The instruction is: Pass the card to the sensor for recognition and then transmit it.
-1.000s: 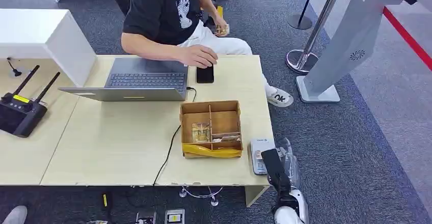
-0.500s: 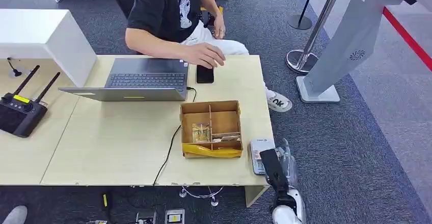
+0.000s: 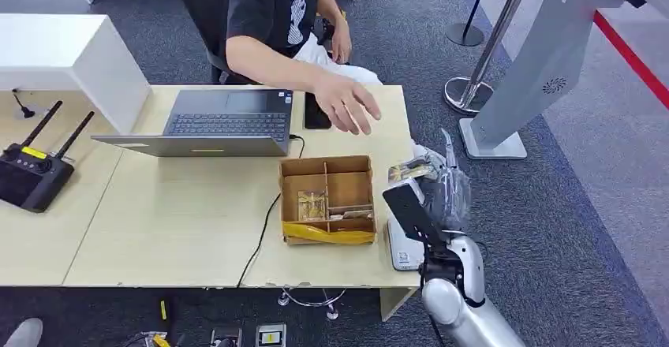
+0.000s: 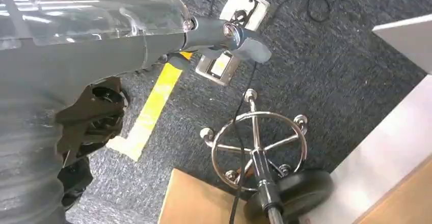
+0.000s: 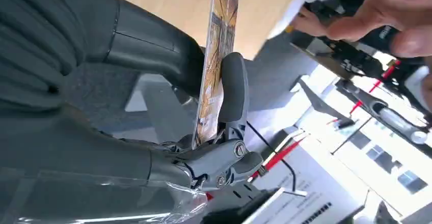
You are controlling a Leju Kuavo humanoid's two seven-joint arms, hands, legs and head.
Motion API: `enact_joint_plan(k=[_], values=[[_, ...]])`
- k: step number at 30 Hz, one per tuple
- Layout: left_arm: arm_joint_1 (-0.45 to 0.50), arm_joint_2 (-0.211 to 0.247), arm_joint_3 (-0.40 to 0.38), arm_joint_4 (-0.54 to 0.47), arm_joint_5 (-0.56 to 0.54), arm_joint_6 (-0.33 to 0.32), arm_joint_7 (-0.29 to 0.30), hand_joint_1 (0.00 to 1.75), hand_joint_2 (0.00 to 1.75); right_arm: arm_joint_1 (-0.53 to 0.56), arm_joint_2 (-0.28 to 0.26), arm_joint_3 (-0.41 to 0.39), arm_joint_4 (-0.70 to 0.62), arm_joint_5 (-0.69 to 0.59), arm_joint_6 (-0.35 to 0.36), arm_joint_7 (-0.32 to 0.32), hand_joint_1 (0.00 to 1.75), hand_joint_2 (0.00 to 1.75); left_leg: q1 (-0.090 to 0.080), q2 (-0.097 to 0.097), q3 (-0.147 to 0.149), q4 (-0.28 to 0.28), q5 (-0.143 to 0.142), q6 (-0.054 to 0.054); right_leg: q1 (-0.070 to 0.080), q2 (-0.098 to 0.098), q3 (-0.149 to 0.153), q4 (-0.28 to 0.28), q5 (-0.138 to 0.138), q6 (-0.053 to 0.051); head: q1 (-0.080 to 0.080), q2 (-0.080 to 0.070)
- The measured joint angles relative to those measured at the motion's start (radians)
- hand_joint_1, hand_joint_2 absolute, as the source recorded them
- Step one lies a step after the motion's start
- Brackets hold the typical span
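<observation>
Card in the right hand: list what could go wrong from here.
1. The card is pinched near one end between the thumb and fingers of the right hand, so it could slip or twist out during the handover.
2. The person's hand reaches over the table towards it; the two hands may bump.
3. The cardboard box and the sensor lie just below; a dropped card could land in either place.

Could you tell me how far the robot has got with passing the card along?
Judging by position, the scan looks done: the right hand holds the card pinched upright, raised above the sensor at the table edge. In hand: carrying it toward the person's hand reaching over the table. Left: the handover itself.
</observation>
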Motion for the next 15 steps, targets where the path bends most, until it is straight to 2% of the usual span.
enact_joint_plan(k=[3, 6, 10, 15], values=[[-0.009, -0.004, -0.008, 0.006, -0.016, -0.007, 0.012, 0.00, 1.75, -0.032, 0.000, 0.000, -0.043, 0.052, 0.031, 0.012, 1.75, 1.75, 0.000, 0.001, 0.000, 0.000, 0.000, 0.000, 0.000, 0.001, -0.001, 0.000, 0.000, 0.000, 0.000, 0.000], [-0.032, -0.007, -0.019, 0.013, -0.038, -0.017, 0.037, 0.00, 1.75, -0.100, 0.000, 0.004, -0.080, 0.117, 0.119, 0.077, 1.75, 1.75, 0.000, 0.001, -0.001, 0.000, 0.000, 0.000, 0.000, 0.001, -0.001, 0.000, 0.001, 0.000, 0.000, 0.000], [-0.059, -0.018, -0.031, 0.020, -0.067, -0.023, 0.076, 0.00, 1.75, -0.197, 0.007, 0.028, -0.086, 0.141, 0.232, 0.148, 1.75, 1.75, 0.000, 0.001, 0.000, 0.000, 0.001, 0.001, 0.000, 0.001, -0.001, 0.000, 0.002, 0.000, 0.000, 0.000], [-0.083, -0.029, -0.048, 0.027, -0.095, -0.026, 0.105, 0.00, 1.75, -0.256, 0.014, 0.059, -0.083, 0.150, 0.277, 0.188, 1.75, 1.75, 0.000, 0.000, -0.001, 0.000, 0.002, 0.000, 0.000, 0.001, -0.001, 0.000, 0.002, 0.000, 0.000, 0.000]])
